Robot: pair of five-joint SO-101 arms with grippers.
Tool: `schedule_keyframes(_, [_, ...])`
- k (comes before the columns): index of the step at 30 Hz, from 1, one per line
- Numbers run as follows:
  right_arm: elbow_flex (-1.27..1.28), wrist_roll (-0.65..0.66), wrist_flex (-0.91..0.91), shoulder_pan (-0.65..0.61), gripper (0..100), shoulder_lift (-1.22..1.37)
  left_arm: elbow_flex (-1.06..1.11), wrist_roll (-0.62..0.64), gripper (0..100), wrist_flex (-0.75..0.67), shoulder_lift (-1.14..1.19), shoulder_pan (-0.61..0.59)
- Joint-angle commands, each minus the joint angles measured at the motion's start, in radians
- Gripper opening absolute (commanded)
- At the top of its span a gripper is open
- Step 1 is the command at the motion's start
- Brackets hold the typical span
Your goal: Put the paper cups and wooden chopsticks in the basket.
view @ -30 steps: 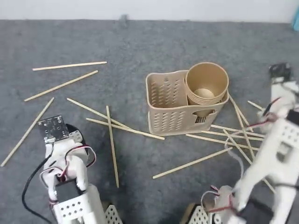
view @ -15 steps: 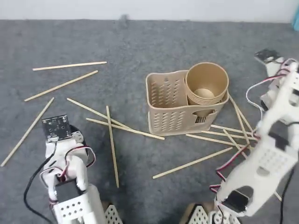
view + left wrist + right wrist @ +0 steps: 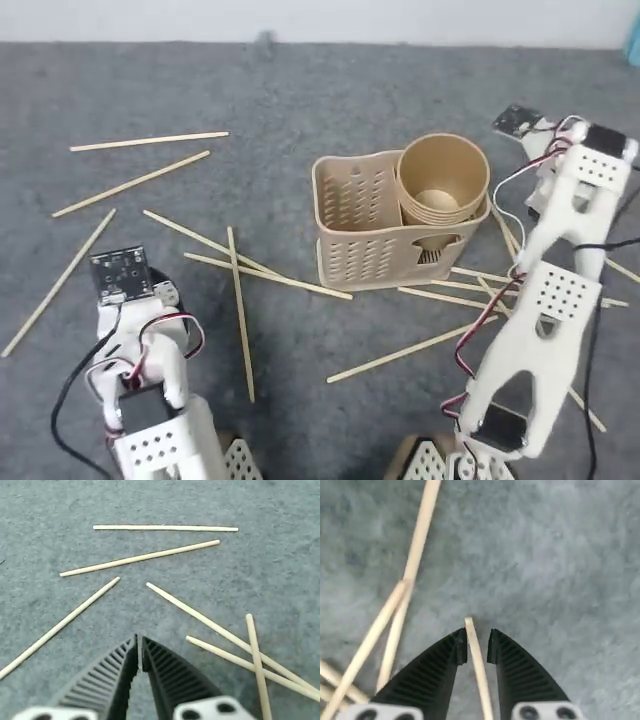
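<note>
Right claw straddles one chopstick lengthwise; jaws parted, not clenched.

Right wrist view: the chopstick lies flat on the bench, its long axis in line with the claw and its tip level with the jaw tips, closer to one jaw than the other. In my judgement, closing would pinch it across its width. High view adds the bearing: the basket, with the paper cups stacked in it, stands just left of the right arm. The left claw is clenched on nothing, with loose chopsticks ahead of it.
</note>
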Motion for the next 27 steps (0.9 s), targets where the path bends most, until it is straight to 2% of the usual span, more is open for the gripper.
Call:
schedule_keyframes(1, [-0.118,0.043,0.013,-0.018,9.7,0.025,-0.004,-0.011,1,0.006,0.009,-0.005])
schedule_keyframes(12, [-0.157,0.064,0.013,-0.01,9.6,0.113,-0.004,-0.011,1,0.006,0.009,-0.005])
schedule_keyframes(19, [-0.218,0.112,0.12,0.007,9.9,0.064,-0.004,-0.011,1,0.006,0.009,-0.005])
schedule_keyframes(24, [-0.226,0.12,0.114,0.018,17.7,0.13,-0.004,-0.012,1,0.006,0.009,-0.006])
schedule_keyframes(27, [-0.226,0.13,0.07,0.018,12.7,0.168,-0.004,-0.012,1,0.006,0.009,-0.008])
